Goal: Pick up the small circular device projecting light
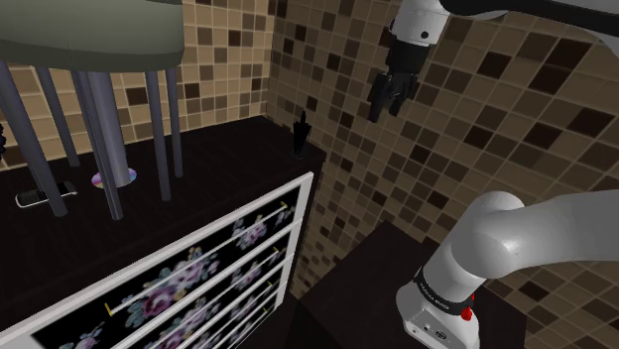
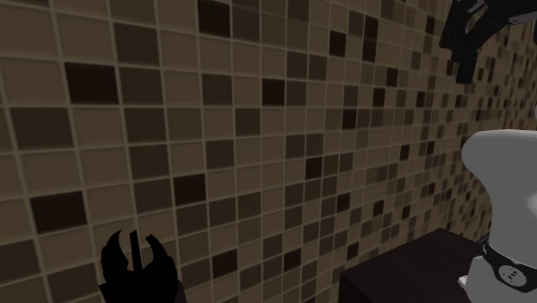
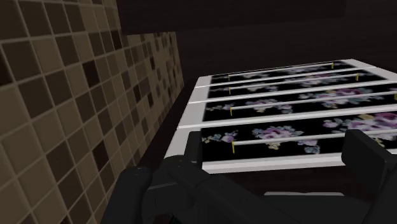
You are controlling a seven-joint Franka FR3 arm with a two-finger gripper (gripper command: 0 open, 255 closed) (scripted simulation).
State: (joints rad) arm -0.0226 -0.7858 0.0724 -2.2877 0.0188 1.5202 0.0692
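Home interior, prob. bathroom or kitchen-type rm. Evidence: brown mosaic tile wall behind & beside drawer unit, which has black floral fronts, white frame, slim handles. On unit's dark worktop: grey furniture legs.

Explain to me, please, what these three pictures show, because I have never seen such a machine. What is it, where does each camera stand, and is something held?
It is a white robot arm on a dark box, with a black two-finger gripper. The shoulder view looks down from beside it. The second exterior view faces the tiled wall. The wrist view looks along the open fingers at flowered drawers. On the dark cabinet top lie a small round disc, between grey legs, and a flat phone-like thing. Nothing is held.
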